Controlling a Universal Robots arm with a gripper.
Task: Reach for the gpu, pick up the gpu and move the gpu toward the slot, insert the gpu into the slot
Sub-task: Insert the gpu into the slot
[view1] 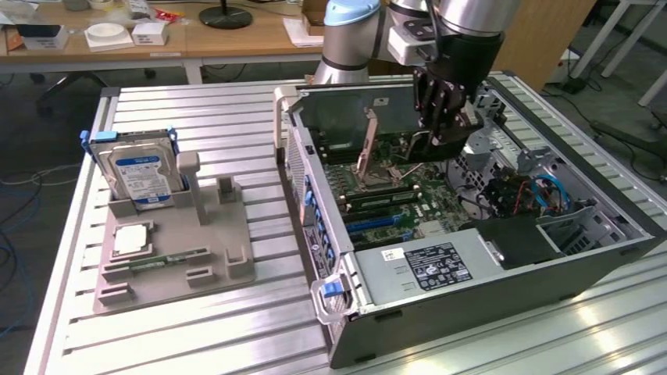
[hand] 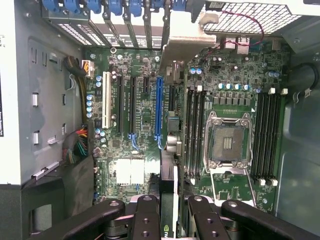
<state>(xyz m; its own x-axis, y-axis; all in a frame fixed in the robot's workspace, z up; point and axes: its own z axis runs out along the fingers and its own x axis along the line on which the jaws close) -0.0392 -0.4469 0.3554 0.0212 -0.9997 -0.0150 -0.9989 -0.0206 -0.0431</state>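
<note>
My gripper (view1: 448,134) hangs inside the open computer case (view1: 583,258), above the motherboard. It is shut on the gpu (hand: 168,187), a dark card held edge-on between the two black fingers (hand: 146,220). The card runs away from the fingers across the board, and its pale metal bracket (hand: 186,42) lies near the case's rear slot openings. In the exterior view the gpu (view1: 427,150) shows just below the fingers. The long blue slot (hand: 159,107) lies on the green board right beside the card's edge, and the card is still above it.
The CPU socket (hand: 227,142) and memory slots (hand: 265,135) lie beside the card. Cables (view1: 536,195) and a drive cage fill the case's front end. On the exterior view's left, a grey fixture (view1: 172,262) holds a blue-labelled hard drive (view1: 140,172) and a memory stick (view1: 167,260).
</note>
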